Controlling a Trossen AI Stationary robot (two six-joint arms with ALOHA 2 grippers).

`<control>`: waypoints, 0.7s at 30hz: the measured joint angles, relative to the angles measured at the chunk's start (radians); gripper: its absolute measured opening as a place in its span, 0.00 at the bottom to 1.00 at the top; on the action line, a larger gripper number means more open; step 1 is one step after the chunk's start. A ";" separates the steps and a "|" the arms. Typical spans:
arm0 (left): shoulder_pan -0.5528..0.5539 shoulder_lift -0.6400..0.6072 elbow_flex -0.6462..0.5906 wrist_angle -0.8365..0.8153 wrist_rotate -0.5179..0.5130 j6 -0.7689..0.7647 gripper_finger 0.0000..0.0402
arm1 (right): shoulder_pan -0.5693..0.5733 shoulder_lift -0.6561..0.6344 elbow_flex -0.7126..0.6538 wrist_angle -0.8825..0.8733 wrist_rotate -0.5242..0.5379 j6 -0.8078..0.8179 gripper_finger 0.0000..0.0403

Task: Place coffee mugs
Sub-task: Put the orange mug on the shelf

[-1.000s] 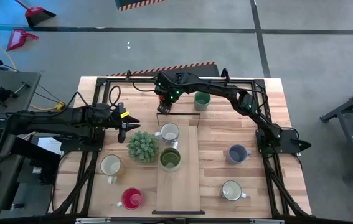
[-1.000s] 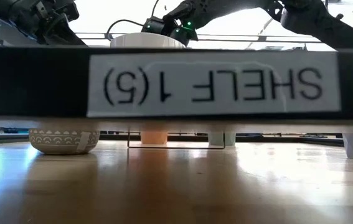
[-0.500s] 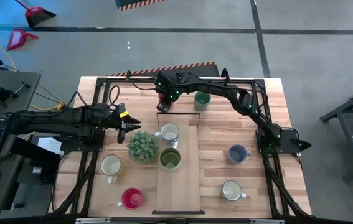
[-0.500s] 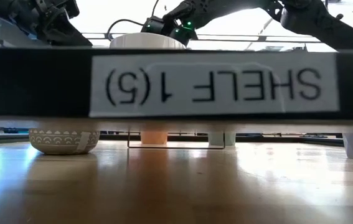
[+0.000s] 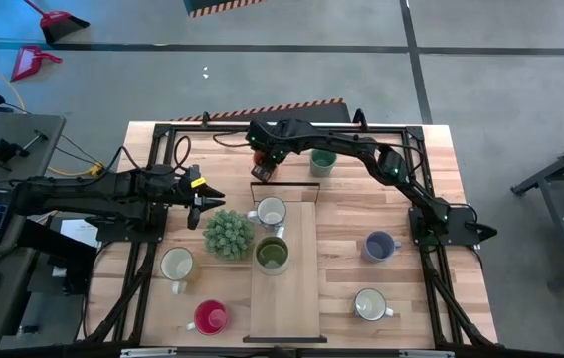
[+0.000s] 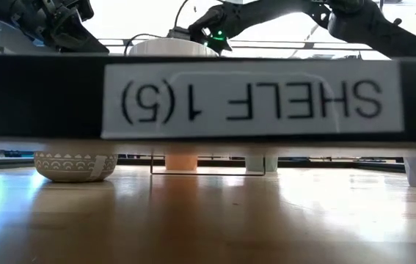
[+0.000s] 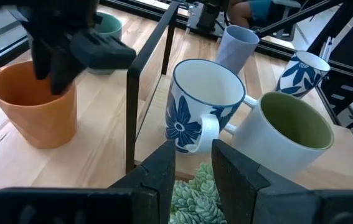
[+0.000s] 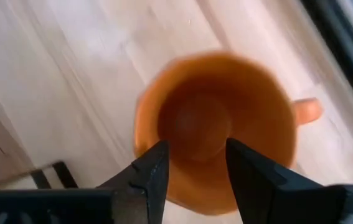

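Pick-up step, as judged: right claw (image 8: 192,168) hangs open, empty, over the orange mug (image 8: 216,124) at upper centre of the high view; next, lower and close on its rim.

The 2 arms are matte black and jointed. The right arm (image 5: 361,151) carries small green lights near its wrist; the left arm (image 5: 102,191) bears yellow markings.
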 joint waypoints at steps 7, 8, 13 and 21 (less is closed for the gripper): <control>0.000 0.000 0.000 0.000 0.000 0.000 0.23 | -0.017 -0.010 0.049 0.015 0.037 0.064 0.34; 0.000 0.000 0.000 0.000 0.000 0.000 0.23 | -0.020 -0.012 0.049 0.001 0.039 0.079 0.34; 0.000 0.000 0.000 0.005 0.020 -0.019 0.23 | -0.025 -0.018 0.049 -0.094 0.087 0.147 0.34; 0.000 0.000 0.000 0.019 0.024 -0.027 0.23 | -0.026 -0.014 0.034 -0.099 0.107 0.235 0.34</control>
